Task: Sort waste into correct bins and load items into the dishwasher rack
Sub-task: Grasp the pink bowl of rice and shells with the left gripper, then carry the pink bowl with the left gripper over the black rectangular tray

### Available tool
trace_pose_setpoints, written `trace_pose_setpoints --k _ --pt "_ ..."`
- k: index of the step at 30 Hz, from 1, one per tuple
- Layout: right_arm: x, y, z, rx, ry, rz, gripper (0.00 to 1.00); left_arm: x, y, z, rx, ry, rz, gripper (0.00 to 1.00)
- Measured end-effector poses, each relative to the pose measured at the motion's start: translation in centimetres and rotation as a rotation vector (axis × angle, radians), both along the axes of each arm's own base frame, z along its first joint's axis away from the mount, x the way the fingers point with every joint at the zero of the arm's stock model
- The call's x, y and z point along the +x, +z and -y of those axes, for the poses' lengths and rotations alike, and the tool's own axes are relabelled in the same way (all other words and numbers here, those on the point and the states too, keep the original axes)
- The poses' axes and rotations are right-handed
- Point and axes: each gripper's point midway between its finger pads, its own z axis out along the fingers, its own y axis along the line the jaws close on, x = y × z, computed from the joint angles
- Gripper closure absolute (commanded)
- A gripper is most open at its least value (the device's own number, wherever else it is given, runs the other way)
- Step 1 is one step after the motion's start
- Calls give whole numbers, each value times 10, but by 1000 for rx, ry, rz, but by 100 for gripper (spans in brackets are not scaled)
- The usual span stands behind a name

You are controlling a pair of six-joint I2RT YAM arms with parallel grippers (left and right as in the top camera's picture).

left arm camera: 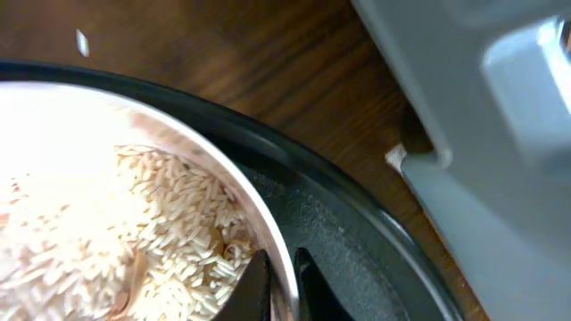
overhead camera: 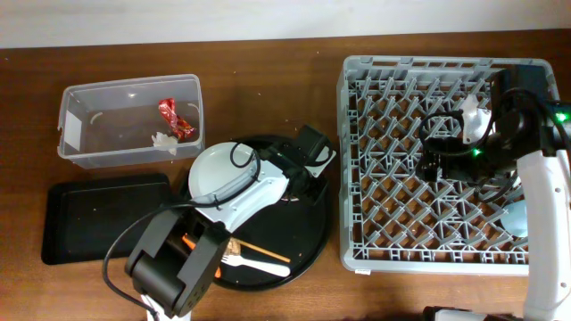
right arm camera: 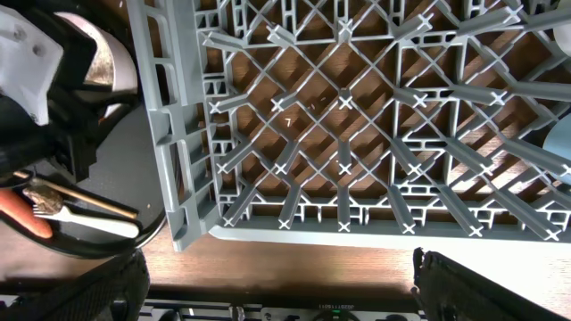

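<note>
My left gripper (left arm camera: 281, 285) is shut on the rim of the white bowl (left arm camera: 62, 116), which holds beige rice-like crumbs (left arm camera: 152, 223). In the overhead view this gripper (overhead camera: 302, 169) hides the bowl. The bowl also shows in the right wrist view (right arm camera: 103, 53). The white plate (overhead camera: 212, 169), chopsticks (overhead camera: 265, 252), white fork (overhead camera: 254, 265) and orange carrot (overhead camera: 189, 241) lie on the round black tray (overhead camera: 308, 236). My right gripper (right arm camera: 285, 294) is open and empty over the grey rack (overhead camera: 401, 241). A blue cup (overhead camera: 517, 218) is in the rack.
The clear tub (overhead camera: 89, 94) at the back left holds the red wrapper (overhead camera: 176, 119) and the white tissue (overhead camera: 163, 140). The shallow black rectangular tray (overhead camera: 98, 218) lies in front of it. The rack's left wall (left arm camera: 500, 134) stands close to the bowl.
</note>
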Motion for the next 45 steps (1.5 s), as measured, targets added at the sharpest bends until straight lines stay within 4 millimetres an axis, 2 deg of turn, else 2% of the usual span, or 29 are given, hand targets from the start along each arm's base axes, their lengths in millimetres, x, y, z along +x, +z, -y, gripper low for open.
trace_pose_setpoints --k 6,19,22,25,27,29,31,36,38,41,45 --pt "0 0 0 0 0 0 2 0 5 -2 18 3 -11 99" --pt "0 0 0 0 0 -1 2 -15 34 -15 115 5 -121 99" --pt "0 0 0 0 -1 -2 2 -15 40 -22 136 22 -119 99" --pt "0 -1 1 -5 -1 -2 2 -15 57 -35 149 50 -103 99" --pt "0 -1 2 -9 -1 -3 2 -15 75 -49 150 84 -87 99" --pt "0 -1 2 -13 -3 -3 2 -14 97 -70 142 142 -76 99" --pt "0 -1 3 -16 -3 -4 2 -11 111 -91 138 197 -76 99" --pt "-1 -1 4 -22 -3 -8 2 2 137 -164 118 406 -87 99" --pt "-2 -1 4 -22 -4 -8 2 5 146 -186 97 474 -71 99" --pt "-2 -1 4 -22 -3 -8 2 -2 152 -231 60 602 -58 99" --pt "-2 -1 4 -22 -3 -8 2 -10 141 -269 -29 713 -66 99"
